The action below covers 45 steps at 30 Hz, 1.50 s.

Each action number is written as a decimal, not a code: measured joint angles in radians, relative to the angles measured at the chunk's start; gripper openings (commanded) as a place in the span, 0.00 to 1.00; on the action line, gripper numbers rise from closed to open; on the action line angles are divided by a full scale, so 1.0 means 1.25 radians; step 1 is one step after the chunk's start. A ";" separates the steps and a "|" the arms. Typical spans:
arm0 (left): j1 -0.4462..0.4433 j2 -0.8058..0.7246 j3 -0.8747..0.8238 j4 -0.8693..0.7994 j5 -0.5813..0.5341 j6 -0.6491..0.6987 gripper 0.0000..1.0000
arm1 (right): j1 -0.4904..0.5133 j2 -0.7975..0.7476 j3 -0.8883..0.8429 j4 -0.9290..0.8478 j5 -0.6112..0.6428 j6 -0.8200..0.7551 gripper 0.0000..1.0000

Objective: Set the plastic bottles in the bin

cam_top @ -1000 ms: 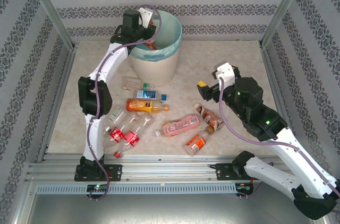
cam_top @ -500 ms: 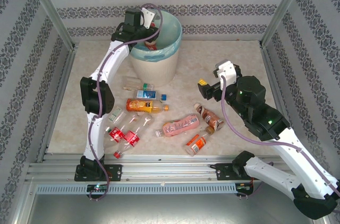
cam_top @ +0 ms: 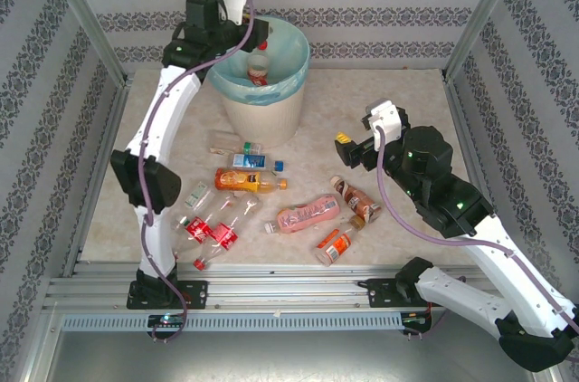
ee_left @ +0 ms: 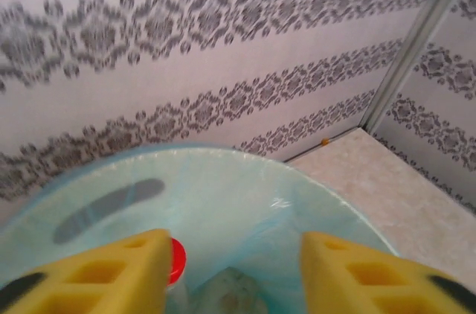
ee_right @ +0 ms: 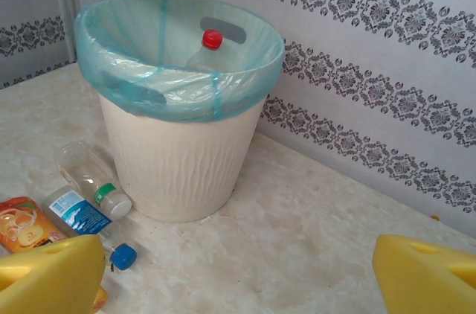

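The left arm [cam_top: 156, 124] and the right arm [cam_top: 484, 239] have smooth white shells between bulky black joints, with black bases. A thin purplish cable [cam_top: 380, 185] trails loosely along each, and small green lights [cam_top: 455, 208] glow on the right one's black housings. The fingers [ee_left: 97, 278] are blocky yellow wedges with hollow pockets.

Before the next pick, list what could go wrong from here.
1. The red-capped bottle stands tall in the bin, cap near the rim; the next drop may bounce off it and out.
2. The left pincer hangs open over the blue liner and could snag it if it dips.
3. The green-capped clear bottle lies close beside the bin's wall; grabbing there may shove the bin.
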 measured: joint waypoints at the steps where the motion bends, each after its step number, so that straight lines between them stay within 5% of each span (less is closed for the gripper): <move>1: 0.000 -0.027 -0.024 0.010 0.005 -0.008 0.30 | 0.000 0.000 0.000 0.000 -0.002 0.000 0.92; 6: 0.000 -0.037 -0.025 0.013 -0.001 -0.035 0.17 | 0.005 0.000 0.000 0.000 -0.009 0.010 0.92; 13: 0.000 0.199 0.220 -0.104 -0.073 -0.060 0.01 | 0.009 -0.001 0.000 0.000 -0.011 0.021 0.91; 30: 0.000 0.296 0.256 -0.177 -0.073 -0.074 0.00 | 0.013 0.046 -0.005 -0.009 -0.011 0.020 0.91; 33: 0.000 0.296 0.257 -0.177 -0.071 -0.074 0.07 | 0.018 0.052 -0.005 -0.011 -0.014 0.021 0.91; 36: 0.000 0.294 0.258 -0.178 -0.069 -0.075 0.28 | 0.020 0.052 -0.002 -0.013 -0.018 0.022 0.92; 40: 0.000 0.264 0.258 -0.178 -0.061 -0.091 0.43 | 0.021 0.063 0.026 -0.033 -0.017 0.040 0.91; 45: -0.002 0.131 0.240 -0.177 -0.044 -0.098 0.44 | 0.021 0.095 0.054 -0.078 -0.027 0.065 0.88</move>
